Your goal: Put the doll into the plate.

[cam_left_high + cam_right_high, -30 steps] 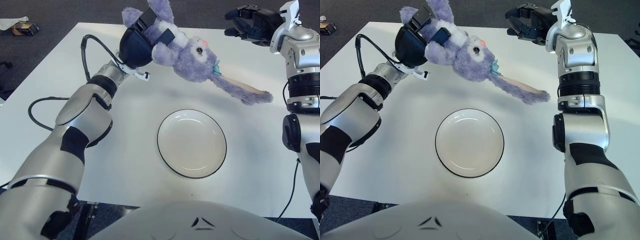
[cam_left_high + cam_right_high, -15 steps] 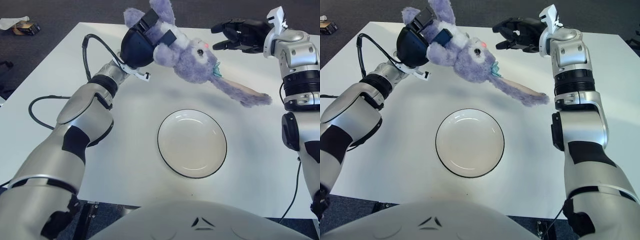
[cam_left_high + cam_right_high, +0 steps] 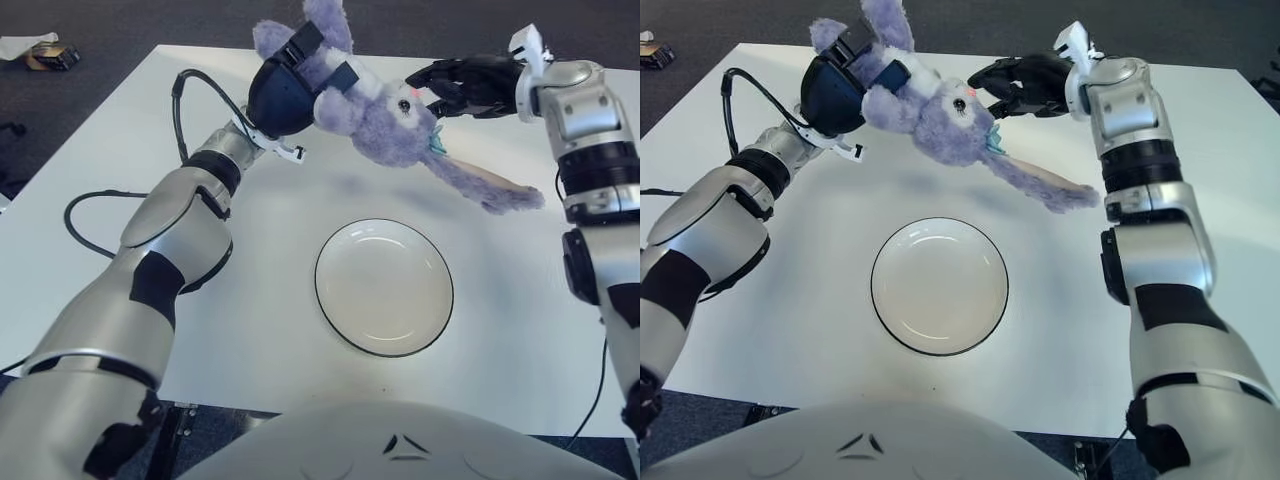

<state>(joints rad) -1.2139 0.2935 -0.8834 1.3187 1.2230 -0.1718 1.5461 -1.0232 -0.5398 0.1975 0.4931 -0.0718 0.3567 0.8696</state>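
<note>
A purple plush bunny doll (image 3: 385, 112) hangs in the air above the far half of the white table, tilted head-down, one long ear (image 3: 480, 184) trailing to the right. My left hand (image 3: 296, 78) is shut on the doll's body at its upper left end. My right hand (image 3: 458, 84) has come in from the right with its black fingers spread, their tips at the doll's face; it grips nothing. The white plate (image 3: 384, 290) with a dark rim lies empty on the table, below and in front of the doll.
A black cable (image 3: 88, 212) loops across the table's left side by my left arm. A small dark object (image 3: 52, 58) lies on the floor beyond the far left corner. The table's front edge runs just below the plate.
My right hand has swung left from the far right corner to the doll's head, fingers spreading. The left hand and the doll have shifted slightly right.
</note>
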